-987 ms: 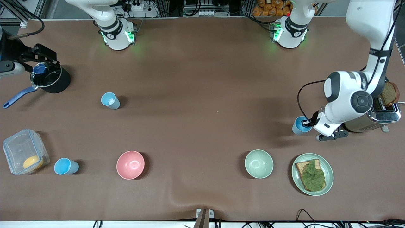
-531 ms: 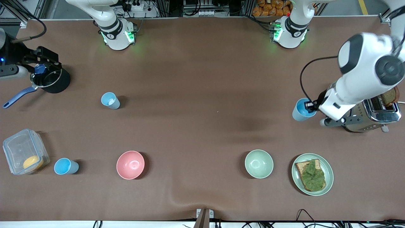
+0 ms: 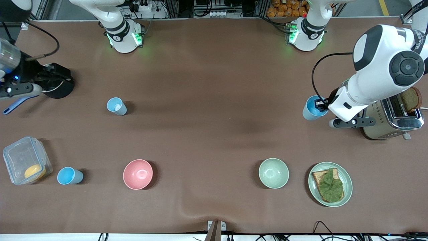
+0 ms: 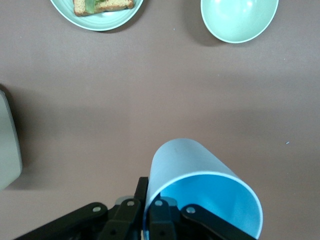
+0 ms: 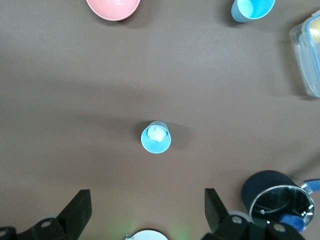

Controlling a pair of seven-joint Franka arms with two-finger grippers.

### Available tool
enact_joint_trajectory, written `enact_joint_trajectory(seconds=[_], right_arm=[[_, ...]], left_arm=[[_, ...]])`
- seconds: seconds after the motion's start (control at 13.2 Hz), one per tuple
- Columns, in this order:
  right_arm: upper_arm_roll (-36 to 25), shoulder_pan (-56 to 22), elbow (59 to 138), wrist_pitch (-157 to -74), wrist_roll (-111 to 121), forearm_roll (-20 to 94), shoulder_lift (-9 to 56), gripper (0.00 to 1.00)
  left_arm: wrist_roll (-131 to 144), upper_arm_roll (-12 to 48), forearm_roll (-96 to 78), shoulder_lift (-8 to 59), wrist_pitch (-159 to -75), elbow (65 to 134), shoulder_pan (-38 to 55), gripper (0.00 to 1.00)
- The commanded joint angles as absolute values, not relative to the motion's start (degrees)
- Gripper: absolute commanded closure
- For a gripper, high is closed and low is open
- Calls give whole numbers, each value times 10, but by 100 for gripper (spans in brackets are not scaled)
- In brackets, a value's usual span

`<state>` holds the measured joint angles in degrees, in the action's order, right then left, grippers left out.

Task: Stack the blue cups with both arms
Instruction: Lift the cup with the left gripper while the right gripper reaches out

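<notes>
Care matters as I carry the light-blue plastic tumbler (image 3: pixel 313 108): keep it level and bring it over another cup. My left gripper (image 4: pixel 150 220) pinches its rim, one finger inside, above the table beside the steel toaster (image 3: pixel 394 119). My right gripper (image 5: pixel 145 207) hangs spread wide, holding nothing, over the black saucepan, short of the paler cup with a whitish inside (image 5: pixel 156 137)

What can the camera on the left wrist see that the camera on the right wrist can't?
Only the left wrist view shows the left gripper shut on a light-blue plastic cup, the pale green bowl and the green plate with toast. Only the right wrist view shows the open right gripper, two more blue cups, the pink bowl, the black saucepan and the clear plastic box. Both show the brown table.
</notes>
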<state>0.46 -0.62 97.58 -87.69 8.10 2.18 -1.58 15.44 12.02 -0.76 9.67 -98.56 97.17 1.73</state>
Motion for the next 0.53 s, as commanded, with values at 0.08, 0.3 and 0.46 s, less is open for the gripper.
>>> enact_joint_trajectory(seconds=[0.08,0.3,0.46], right_arm=[[6,-15,1061,-953,69,30,-36,0],[6,-15,1113,-998,69,30,-51,0],[6,-16,1125,-1012,69,30,-50,0]], left_arm=[[166,147,-16,110,-972,956,22,100],[173,155,-18,108,-972,956,21,100],[174,155,-28,109,-973,955,23,100]])
